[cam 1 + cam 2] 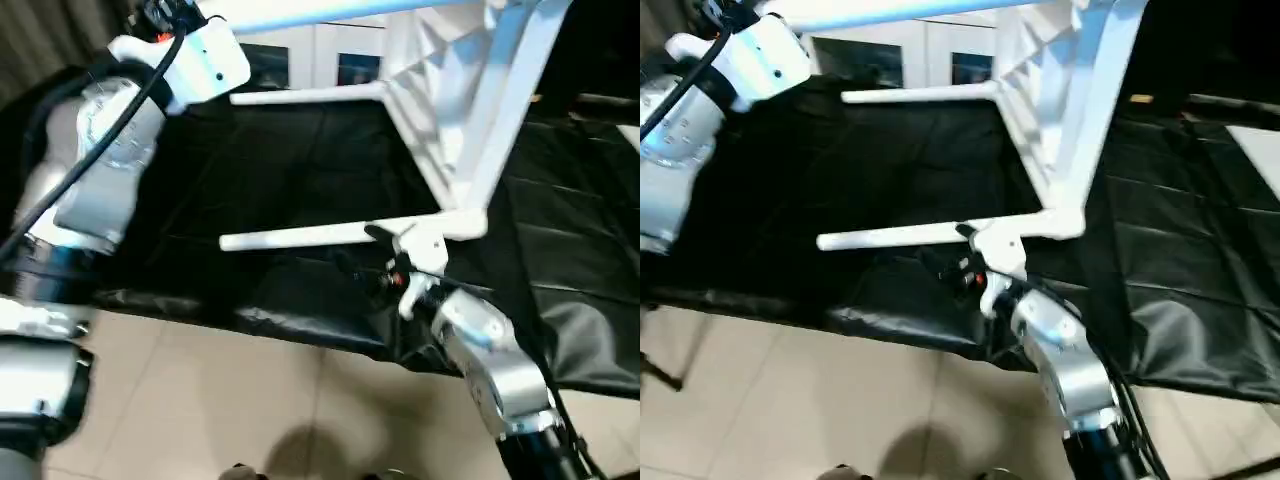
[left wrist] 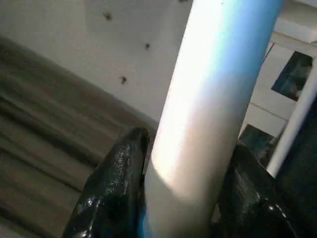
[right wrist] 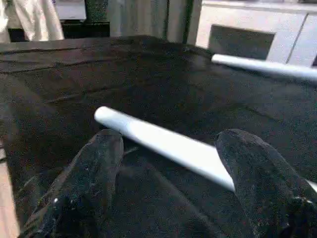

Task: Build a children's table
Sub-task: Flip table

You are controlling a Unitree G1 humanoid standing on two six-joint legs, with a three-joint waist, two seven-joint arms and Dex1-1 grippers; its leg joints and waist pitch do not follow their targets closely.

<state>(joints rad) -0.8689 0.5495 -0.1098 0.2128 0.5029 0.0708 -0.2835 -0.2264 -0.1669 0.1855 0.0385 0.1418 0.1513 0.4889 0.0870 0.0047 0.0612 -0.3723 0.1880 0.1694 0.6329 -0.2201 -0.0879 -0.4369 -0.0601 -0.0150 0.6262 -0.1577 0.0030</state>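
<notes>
The children's table is tipped on its side. Its white ribbed tabletop [image 1: 445, 80] stands nearly upright over the black cloth, with the legs pointing to my left. My left gripper [image 2: 188, 193] is raised at the upper left, shut on the topmost leg [image 2: 213, 94]; that leg [image 1: 330, 10] runs along the top of the head view. The near lower leg [image 1: 300, 237] and the far lower leg [image 1: 310, 96] stick out above the cloth. My right gripper [image 3: 171, 171] is open, low beside the near lower leg [image 3: 163, 141], close to its socket and holding nothing.
Black cloth [image 1: 250, 170] covers the work surface, and its front edge drops to a tiled floor [image 1: 250, 400]. A white cabinet with glass-fronted compartments [image 1: 300, 58] stands behind. Grey curtains [image 2: 44, 129] hang at the far left.
</notes>
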